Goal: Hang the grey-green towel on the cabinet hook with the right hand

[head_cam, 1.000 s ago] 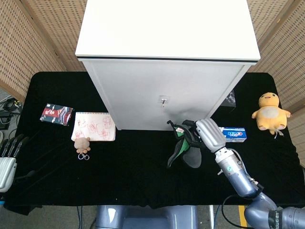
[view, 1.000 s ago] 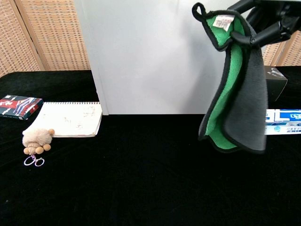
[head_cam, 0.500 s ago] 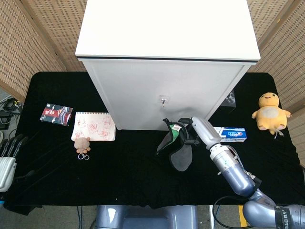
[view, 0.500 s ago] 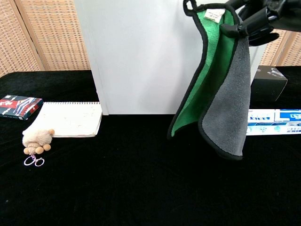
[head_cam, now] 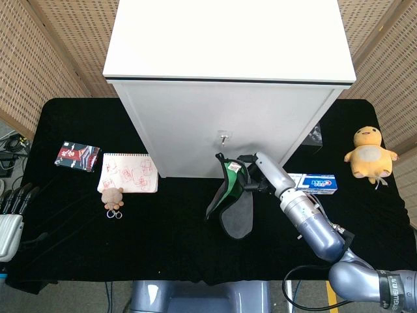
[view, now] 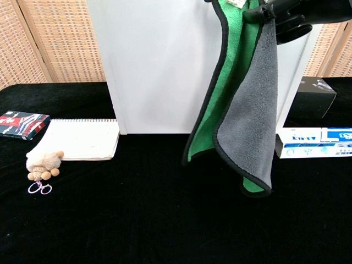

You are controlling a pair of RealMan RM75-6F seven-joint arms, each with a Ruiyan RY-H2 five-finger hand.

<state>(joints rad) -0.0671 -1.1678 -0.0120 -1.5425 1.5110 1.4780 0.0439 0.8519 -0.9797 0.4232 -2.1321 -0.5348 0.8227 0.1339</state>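
Observation:
The grey-green towel (head_cam: 233, 199) (view: 242, 104) hangs in the air in front of the white cabinet (head_cam: 225, 98), grey side out, green lining showing along its left edge. My right hand (head_cam: 255, 175) (view: 286, 14) grips it near its top corner, where a small loop sticks up. The metal hook (head_cam: 223, 137) sits on the cabinet front, just above and slightly left of the towel's top. In the chest view the towel's top runs off the frame. My left hand (head_cam: 14, 199) hovers above the far left edge of the table, fingers apart, holding nothing.
A notepad (head_cam: 128, 173) and a small plush keychain (head_cam: 113, 198) lie left of the cabinet, beside a dark red packet (head_cam: 77, 156). A toothpaste box (head_cam: 316, 184), a black box (view: 315, 99) and a yellow plush duck (head_cam: 369, 152) sit on the right.
My right hand has carried the towel up and to the left, closer to the cabinet front and the hook. The left hand has stayed put.

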